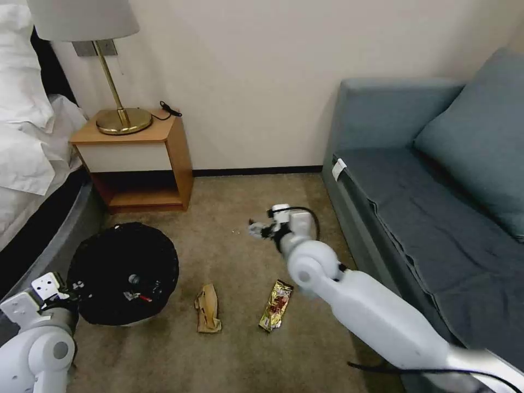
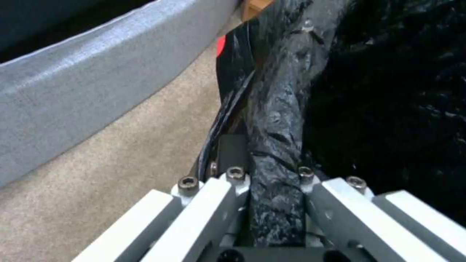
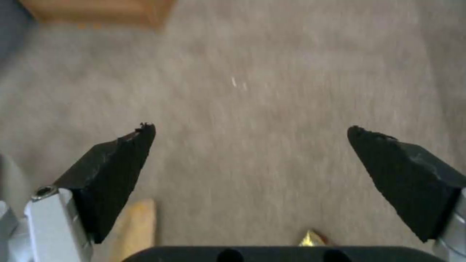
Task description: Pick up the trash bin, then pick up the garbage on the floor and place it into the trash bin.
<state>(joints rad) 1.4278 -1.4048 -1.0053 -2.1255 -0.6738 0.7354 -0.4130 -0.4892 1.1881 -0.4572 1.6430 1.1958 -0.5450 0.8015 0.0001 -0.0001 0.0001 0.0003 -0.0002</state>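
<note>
The trash bin (image 1: 123, 262), low and round with a crinkly black liner, is held up off the carpet beside the bed. My left gripper (image 1: 73, 288) is at its near-left rim. The left wrist view shows that left gripper (image 2: 272, 174) shut on the liner-wrapped bin rim (image 2: 276, 120). Small scraps, one with red (image 1: 143, 298), lie inside the bin. On the floor lie a crumpled brown paper (image 1: 208, 309) and a brown-gold snack wrapper (image 1: 277, 304). My right gripper (image 1: 257, 229) hovers open over bare carpet beyond them. Between and behind the right gripper (image 3: 250, 134) fingers, the paper's tip (image 3: 138, 222) and the wrapper's tip (image 3: 311, 238) show.
A wooden nightstand (image 1: 143, 164) with a brass lamp (image 1: 117, 109) stands against the wall. The bed (image 1: 33, 164) runs along the left, its grey base (image 2: 72, 91) close to the bin. A blue-grey sofa (image 1: 426, 207) fills the right side. Carpet lies open between them.
</note>
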